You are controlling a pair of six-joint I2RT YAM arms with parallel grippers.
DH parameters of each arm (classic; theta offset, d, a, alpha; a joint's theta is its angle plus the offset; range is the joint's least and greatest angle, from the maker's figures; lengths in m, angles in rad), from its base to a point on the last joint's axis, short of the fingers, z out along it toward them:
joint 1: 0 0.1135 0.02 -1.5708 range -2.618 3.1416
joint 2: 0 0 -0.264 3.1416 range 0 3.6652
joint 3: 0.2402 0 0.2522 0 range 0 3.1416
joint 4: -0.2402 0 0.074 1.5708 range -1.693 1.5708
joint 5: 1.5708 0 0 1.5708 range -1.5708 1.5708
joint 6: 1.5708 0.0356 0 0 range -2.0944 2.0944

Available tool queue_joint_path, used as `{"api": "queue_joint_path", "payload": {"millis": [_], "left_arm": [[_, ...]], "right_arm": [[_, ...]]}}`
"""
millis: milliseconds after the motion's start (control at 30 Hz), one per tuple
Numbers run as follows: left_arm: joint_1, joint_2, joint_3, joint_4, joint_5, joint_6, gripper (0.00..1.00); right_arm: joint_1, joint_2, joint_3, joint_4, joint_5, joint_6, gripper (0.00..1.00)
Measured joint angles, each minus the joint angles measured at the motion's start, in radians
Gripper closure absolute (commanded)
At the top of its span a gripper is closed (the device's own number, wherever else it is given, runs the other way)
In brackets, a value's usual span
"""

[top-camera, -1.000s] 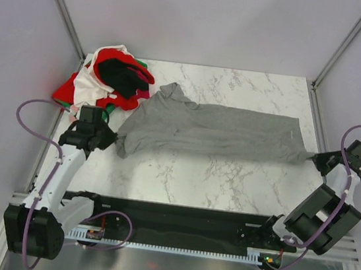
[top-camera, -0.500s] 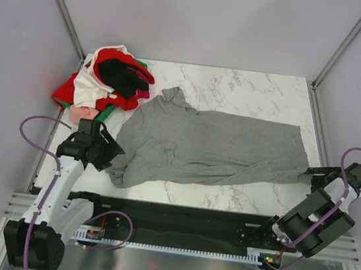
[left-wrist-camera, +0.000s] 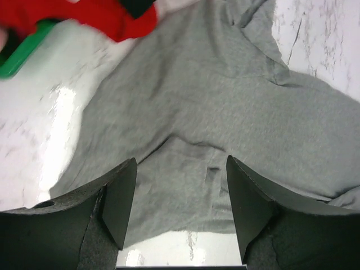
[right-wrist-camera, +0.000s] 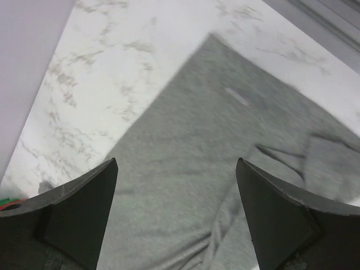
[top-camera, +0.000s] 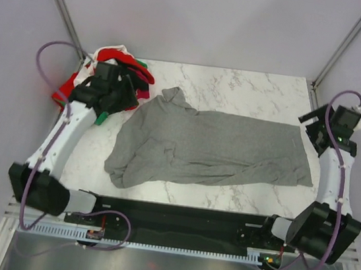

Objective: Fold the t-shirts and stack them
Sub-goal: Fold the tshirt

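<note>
- Grey t-shirt (top-camera: 212, 146): soft heathered knit cloth, matt, finely fuzzy, creased.
- Red t-shirt (left-wrist-camera: 107, 17): plain cloth, matt.
- Bench (top-camera: 240, 89): white marble-patterned top, smooth and glossy, with patches of glare.
- Left claw (left-wrist-camera: 180, 191), right claw (right-wrist-camera: 175, 185): black fingers, matt, hard plastic look.
</note>
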Motion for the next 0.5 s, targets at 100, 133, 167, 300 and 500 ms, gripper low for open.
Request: {"api": "queue_joint_path", "payload": {"millis": [100, 133, 167, 300, 500], "left_arm": [[-0.065, 0.238, 0.165, 0.049, 0.012, 0.068, 0.28], [-0.077, 0.32, 0.221, 0.059, 0.017, 0.09, 0.28], [-0.084, 0.4, 0.286, 0.057, 0.028, 0.11, 0.28], [-0.089, 0.681, 0.524, 0.08, 0.048, 0.174, 0.28], [-0.096, 1.014, 0.784, 0.084, 0.062, 0.23, 0.29]], "right_arm": [[0.105, 0.15, 0.183, 0.015, 0.02, -0.053, 0.06], [0.122, 0.206, 0.238, 0.008, 0.03, -0.074, 0.06], [0.133, 0.254, 0.284, 0.003, 0.037, -0.089, 0.06], [0.164, 0.496, 0.488, -0.052, 0.081, -0.165, 0.07], [0.176, 0.753, 0.661, -0.142, 0.117, -0.22, 0.07]]}}
